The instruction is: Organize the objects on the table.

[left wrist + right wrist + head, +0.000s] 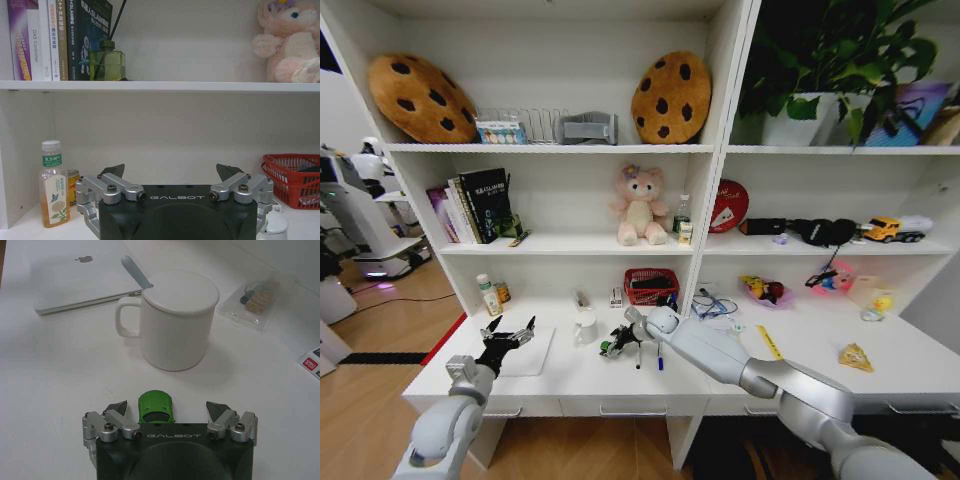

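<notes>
On the white table (820, 365) my right gripper (620, 342) (166, 407) is open, and the tiny green toy car (156, 408) lies between its fingers, nearer one of them. Just beyond it stands the white cup (175, 320) (585, 325) with a lid and a spoon. Two pens (658, 356) lie beside the right wrist. My left gripper (510, 335) (171, 171) hovers open and holds nothing, above the silver laptop (532, 358) (80, 277). The white-capped bottle (488, 295) (52, 182) stands at the back left. A yellow ruler (770, 342) lies to the right.
A red basket (650, 285) (295, 177) sits at the back of the table. A clear bag of small items (255, 295) lies past the cup. Shelves above hold books (475, 205), a pink teddy bear (640, 205) and cookie cushions (420, 95). Small toys (768, 290) lie at the right.
</notes>
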Robot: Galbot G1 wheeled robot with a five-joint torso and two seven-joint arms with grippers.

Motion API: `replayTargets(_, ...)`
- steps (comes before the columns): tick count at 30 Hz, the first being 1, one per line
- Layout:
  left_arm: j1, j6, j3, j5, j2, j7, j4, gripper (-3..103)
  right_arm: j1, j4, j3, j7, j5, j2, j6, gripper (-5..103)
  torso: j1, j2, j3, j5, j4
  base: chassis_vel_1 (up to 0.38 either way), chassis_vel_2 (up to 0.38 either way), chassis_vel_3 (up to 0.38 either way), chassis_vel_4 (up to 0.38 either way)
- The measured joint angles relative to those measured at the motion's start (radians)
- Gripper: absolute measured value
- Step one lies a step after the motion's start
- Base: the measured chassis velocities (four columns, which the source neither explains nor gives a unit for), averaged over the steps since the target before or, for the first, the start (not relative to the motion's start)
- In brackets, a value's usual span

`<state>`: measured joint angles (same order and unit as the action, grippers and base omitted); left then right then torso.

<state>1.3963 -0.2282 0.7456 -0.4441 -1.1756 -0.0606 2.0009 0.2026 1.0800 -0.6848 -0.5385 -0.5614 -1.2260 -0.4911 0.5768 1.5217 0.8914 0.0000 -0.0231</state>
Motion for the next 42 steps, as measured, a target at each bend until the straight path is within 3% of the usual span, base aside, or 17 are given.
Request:
replayTargets(5,0.0,0.0,0.0,0.0,0.0,0.0,0.0,100,0.0,-0.006,0.002,0.008,-0.002,-0.004,0.001,81,0.0,0.0,0.0,0.0,0.0,0.0,0.0,0.0,0.0)
replayTargets(16,0.0,0.0,0.0,0.0,0.0,0.0,0.0,100,0.02,0.011,0.013,0.023,-0.011,-0.007,0.0,76,0.0,0.0,0.0,0.0001,0.0001,0.0,0.0,0.0,0.0)
replayTargets(21,0.0,0.0,0.0,0.0,0.0,0.0,0.0,100,0.019,0.014,0.013,0.024,-0.012,0.001,-0.002,66,0.0,0.0,0.0,0.0001,0.0001,0.0,0.0,0.0,0.0)
replayTargets(27,0.0,0.0,0.0,0.0,0.0,0.0,0.0,100,0.006,0.042,0.005,0.023,-0.013,0.031,-0.019,65,0.0,0.0,0.0,0.0,-0.0002,0.0,0.0,0.0,0.0)
replayTargets(42,0.0,0.0,0.0,0.0,0.0,0.0,0.0,100,0.001,0.055,-0.001,0.026,-0.028,0.023,-0.036,60,0.0,0.0,0.0,0.0001,0.0001,0.0,0.0,0.0,0.0)
